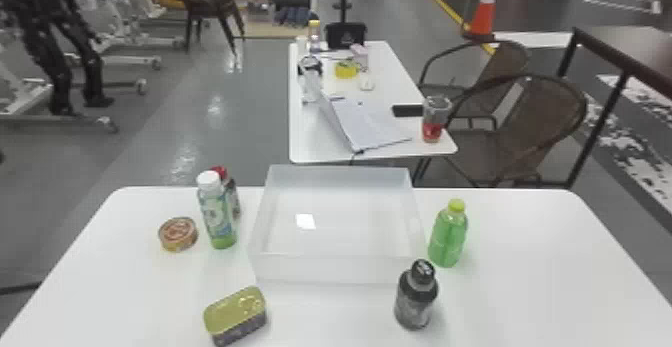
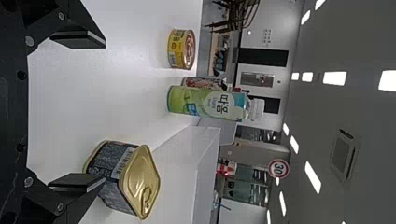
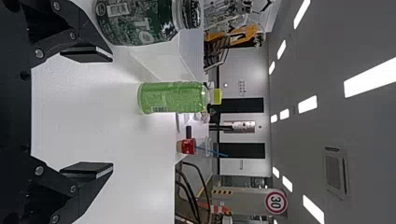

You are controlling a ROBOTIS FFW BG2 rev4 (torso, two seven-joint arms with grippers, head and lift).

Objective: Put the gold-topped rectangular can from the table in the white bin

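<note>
The gold-topped rectangular can (image 1: 235, 313) stands on the white table near the front, left of centre, and the white bin (image 1: 335, 270) is behind it to the right. In the left wrist view my left gripper (image 2: 78, 111) is open with nothing held; one finger overlaps the edge of the gold-topped can (image 2: 139, 182), and a wall of the bin (image 2: 187, 163) rises beyond. My right gripper (image 3: 88, 111) stands open and holds nothing in the right wrist view.
Left of the bin are a round can (image 1: 178, 234), a white-capped bottle (image 1: 217, 211) and a red-capped bottle (image 1: 233, 196). At its right stand a green bottle (image 1: 448, 233) and a dark bottle (image 1: 415, 296). A second table (image 1: 312, 141) lies beyond.
</note>
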